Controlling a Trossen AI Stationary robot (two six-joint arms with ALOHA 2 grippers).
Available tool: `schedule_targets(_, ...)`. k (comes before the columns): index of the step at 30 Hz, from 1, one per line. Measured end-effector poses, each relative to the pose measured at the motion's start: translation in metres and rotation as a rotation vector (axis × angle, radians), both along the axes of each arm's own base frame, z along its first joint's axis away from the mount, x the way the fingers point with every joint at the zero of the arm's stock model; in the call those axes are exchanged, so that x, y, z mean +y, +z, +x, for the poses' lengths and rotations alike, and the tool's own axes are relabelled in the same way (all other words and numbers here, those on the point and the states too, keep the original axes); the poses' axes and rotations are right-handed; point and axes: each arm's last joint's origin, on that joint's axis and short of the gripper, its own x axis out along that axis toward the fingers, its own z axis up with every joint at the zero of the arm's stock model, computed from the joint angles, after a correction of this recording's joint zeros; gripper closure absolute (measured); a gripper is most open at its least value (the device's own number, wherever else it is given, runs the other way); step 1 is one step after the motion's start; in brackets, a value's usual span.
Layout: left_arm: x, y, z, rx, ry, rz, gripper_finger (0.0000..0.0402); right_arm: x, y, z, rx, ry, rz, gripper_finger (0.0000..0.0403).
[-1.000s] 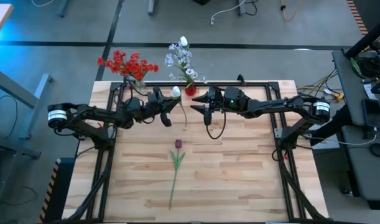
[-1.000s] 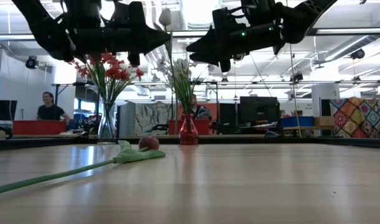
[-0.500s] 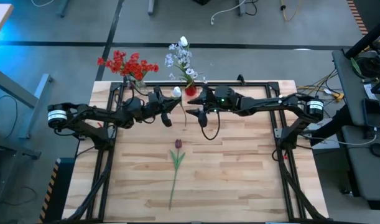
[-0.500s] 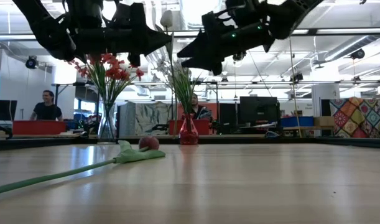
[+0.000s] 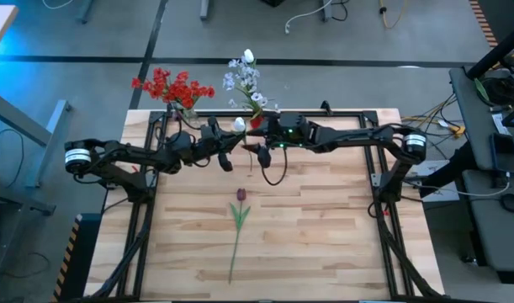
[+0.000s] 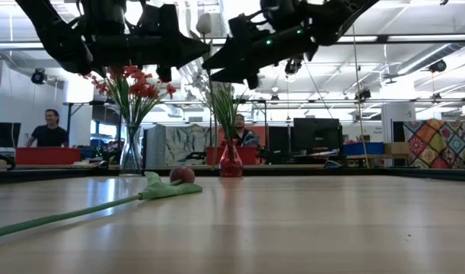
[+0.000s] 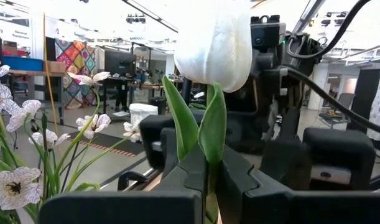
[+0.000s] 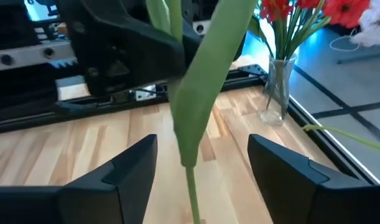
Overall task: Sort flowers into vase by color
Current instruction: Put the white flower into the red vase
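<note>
My left gripper (image 5: 233, 136) is shut on a white tulip bud (image 5: 238, 124), held high near the table's far edge; the bud (image 7: 214, 43) stands above the fingers. My right gripper (image 8: 202, 169) is open beside it, one finger on each side of the flower's green leaf and stem (image 8: 194, 124), with a gap showing on both sides. A dark red tulip (image 5: 240, 195) lies flat on the table. Red clusters (image 5: 172, 87) stand in a clear vase (image 6: 131, 152). White and pale-blue sprays (image 5: 244, 76) stand in a red vase (image 6: 230, 161). My left gripper pinches the white tulip's stem (image 7: 209, 163) between its two fingers, just under the bud where the leaves (image 7: 212, 127) rise. It comes level from the table's left. The flower stands upright and lifted clear, its stem (image 5: 250, 160) hanging below.
Both vases stand at the table's far edge, right behind the two grippers. The dark red tulip's stem (image 5: 233, 252) runs toward the near edge. A dark frame rail (image 5: 341, 114) lines the far edge. People sit in the room beyond (image 6: 46, 129).
My right gripper has moved toward the table's left and slightly toward the far edge, closing in on the white tulip's stem held by the left gripper. The left arm and the flower have kept still.
</note>
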Motion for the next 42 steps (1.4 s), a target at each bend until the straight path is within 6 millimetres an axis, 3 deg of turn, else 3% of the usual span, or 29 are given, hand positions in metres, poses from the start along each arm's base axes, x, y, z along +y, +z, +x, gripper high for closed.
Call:
schedule_targets(7,0.0,-0.001,0.0,0.007,0.004,0.003,0.0401,-0.003,0.003,0.013,-0.014,-0.031,-0.006,0.0216)
schedule_targets(14,0.002,-0.002,-0.001,0.01,0.064,-0.002,0.0397,0.0,0.002,0.014,-0.004,-0.038,-0.038,0.0325)
schedule_targets(18,0.003,-0.004,-0.001,0.027,0.096,-0.001,0.0368,0.0,0.001,0.013,0.011,-0.046,-0.042,0.0381)
schedule_targets(25,0.003,-0.005,-0.001,0.033,0.093,-0.003,0.0287,-0.004,0.019,0.002,0.004,-0.103,-0.129,0.0381)
schedule_targets(33,0.0,-0.012,-0.003,0.069,0.071,-0.013,0.024,-0.006,0.047,-0.033,0.009,-0.222,-0.265,0.0381)
schedule_targets(42,-0.002,-0.018,-0.005,0.089,0.064,-0.031,0.0238,-0.007,0.031,-0.106,-0.098,-0.352,-0.359,0.0381)
